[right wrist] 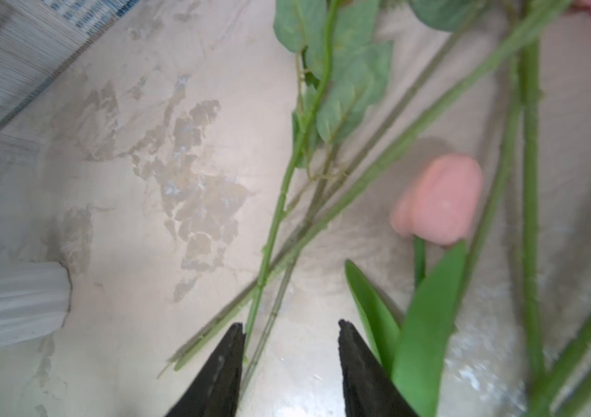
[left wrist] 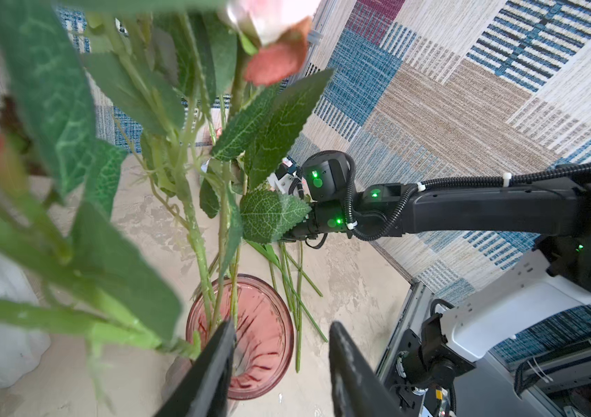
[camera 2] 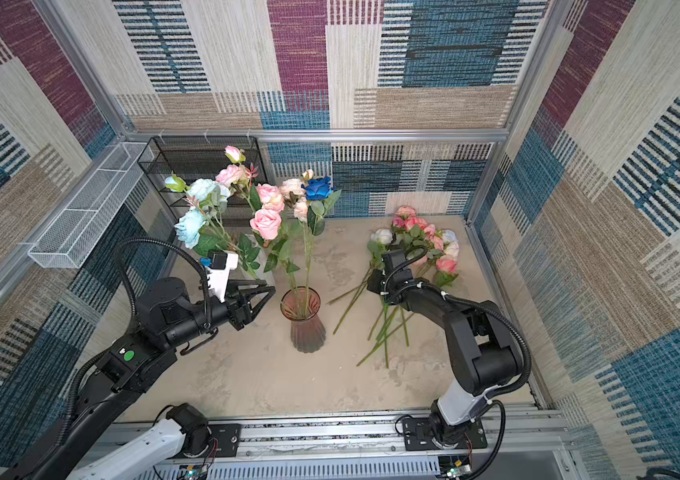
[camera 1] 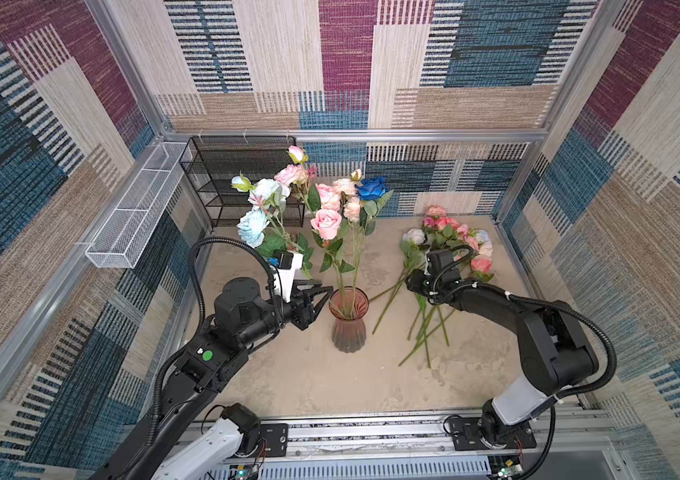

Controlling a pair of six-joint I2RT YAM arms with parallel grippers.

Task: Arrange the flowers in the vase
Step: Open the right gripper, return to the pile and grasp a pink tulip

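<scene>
A pink ribbed glass vase (camera 1: 348,318) (camera 2: 304,320) (left wrist: 250,335) stands mid-table and holds several flowers: pink roses (camera 1: 325,223), pale blooms and one deep blue rose (camera 1: 371,189). My left gripper (camera 1: 325,291) (left wrist: 283,325) hovers just left of the vase rim, open and empty. More flowers (camera 1: 446,241) (camera 2: 417,237) lie in a loose pile on the table at right. My right gripper (right wrist: 290,326) hangs over their green stems (right wrist: 276,231), open, with nothing between the fingers. A pink tulip (right wrist: 438,202) lies beside it. In both top views the right wrist hides its fingers.
A black mesh shelf (camera 1: 226,174) stands at the back left, and a white mesh tray (camera 1: 134,212) hangs on the left wall. Pale blue and white blooms (camera 1: 253,226) rise behind my left wrist. A white ribbed vessel (right wrist: 12,307) stands near the black shelf.
</scene>
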